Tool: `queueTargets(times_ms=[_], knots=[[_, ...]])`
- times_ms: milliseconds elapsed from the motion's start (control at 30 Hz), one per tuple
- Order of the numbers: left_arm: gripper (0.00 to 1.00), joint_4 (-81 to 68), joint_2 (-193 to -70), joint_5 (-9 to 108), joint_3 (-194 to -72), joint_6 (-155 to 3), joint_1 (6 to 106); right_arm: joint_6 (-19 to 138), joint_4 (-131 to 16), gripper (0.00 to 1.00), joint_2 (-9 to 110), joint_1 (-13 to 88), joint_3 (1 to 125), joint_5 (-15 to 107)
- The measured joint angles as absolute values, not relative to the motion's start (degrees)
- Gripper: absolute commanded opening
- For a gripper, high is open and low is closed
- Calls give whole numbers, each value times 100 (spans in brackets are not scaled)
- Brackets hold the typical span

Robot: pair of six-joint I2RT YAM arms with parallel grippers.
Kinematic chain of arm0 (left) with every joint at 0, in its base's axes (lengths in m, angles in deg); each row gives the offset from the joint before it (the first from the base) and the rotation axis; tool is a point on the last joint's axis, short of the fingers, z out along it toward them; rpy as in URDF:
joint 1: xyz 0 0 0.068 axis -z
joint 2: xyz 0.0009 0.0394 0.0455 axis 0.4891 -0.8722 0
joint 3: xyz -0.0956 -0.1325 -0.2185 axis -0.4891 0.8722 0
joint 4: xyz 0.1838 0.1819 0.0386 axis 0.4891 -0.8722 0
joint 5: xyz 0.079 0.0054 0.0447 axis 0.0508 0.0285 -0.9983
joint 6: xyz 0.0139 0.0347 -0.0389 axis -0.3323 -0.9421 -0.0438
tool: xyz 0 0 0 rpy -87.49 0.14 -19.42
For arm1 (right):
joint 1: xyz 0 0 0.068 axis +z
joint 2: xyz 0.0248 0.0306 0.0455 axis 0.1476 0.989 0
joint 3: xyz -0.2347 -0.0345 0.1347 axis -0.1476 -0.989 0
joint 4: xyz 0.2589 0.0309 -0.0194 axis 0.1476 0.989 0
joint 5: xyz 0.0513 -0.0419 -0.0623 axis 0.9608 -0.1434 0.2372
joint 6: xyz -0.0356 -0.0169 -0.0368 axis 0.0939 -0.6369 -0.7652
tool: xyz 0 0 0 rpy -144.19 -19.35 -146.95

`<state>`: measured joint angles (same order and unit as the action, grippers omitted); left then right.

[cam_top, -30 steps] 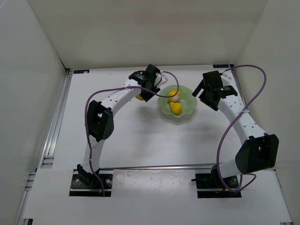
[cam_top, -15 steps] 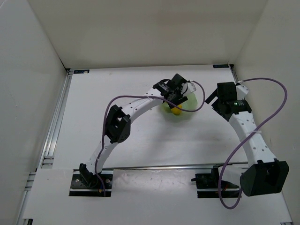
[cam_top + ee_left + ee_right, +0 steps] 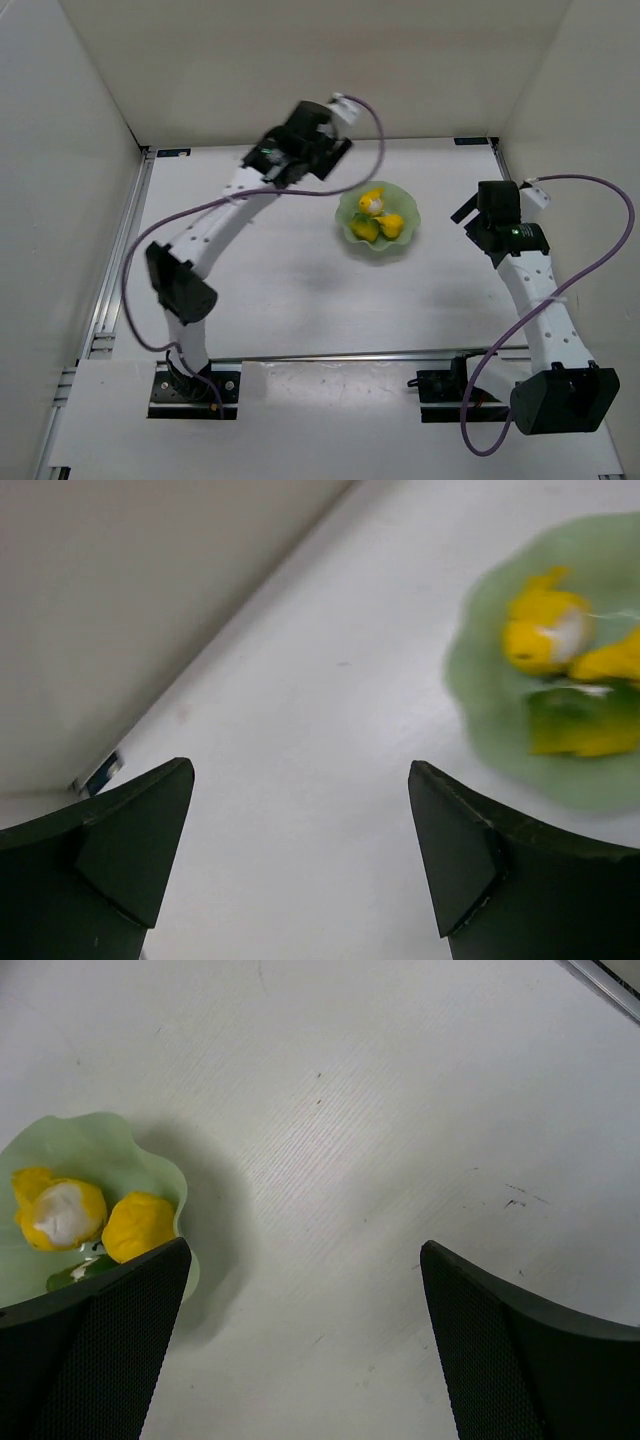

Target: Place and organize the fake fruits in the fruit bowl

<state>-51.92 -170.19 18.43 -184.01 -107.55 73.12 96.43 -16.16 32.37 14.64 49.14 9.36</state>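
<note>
The pale green fruit bowl (image 3: pixel 351 210) sits at the back middle of the table with all three yellow fake fruits in it. The one with a white patch (image 3: pixel 371 201) lies at the back, a second fruit (image 3: pixel 392 225) at the right and a third (image 3: pixel 364 231) at the front left. My left gripper (image 3: pixel 318 158) hangs raised to the left of the bowl near the back wall, open and empty. In the left wrist view the bowl (image 3: pixel 480 670) and fruits (image 3: pixel 545 630) are blurred at the right of the gripper (image 3: pixel 300 770). My right gripper (image 3: pixel 468 218) stands open to the right of the bowl (image 3: pixel 90 1145), empty (image 3: pixel 305 1248).
White walls enclose the table at the back and both sides. An aluminium rail (image 3: pixel 120 260) runs along the left edge. The right arm's purple cable (image 3: pixel 610 250) loops out toward the right wall.
My left gripper was half open over the bowl half a second ago. It has opened, leaving a third fruit in the bowl, and lifted away to the back left. The right gripper has shifted only a little.
</note>
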Motion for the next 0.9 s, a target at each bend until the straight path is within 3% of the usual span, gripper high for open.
queueTargets(times_ms=[233, 533, 733, 900], knots=[[99, -4917, -14481, 1421, -15660, -10334, 4492, 9440, -1605, 100, 3165, 1036, 4614, 1234], [99, -5232, -13032, 1976, -12128, -10185, 2750, 9284, -1627, 100, 3169, 498, 4376, 1623], [99, -5284, -12436, 2365, -11560, -9778, 1668, 9293, -1668, 100, 3279, 398, 4376, 1894], [99, -5245, -12294, 2549, -11549, -9547, 1419, 9295, -1670, 100, 3307, 400, 4376, 2025]])
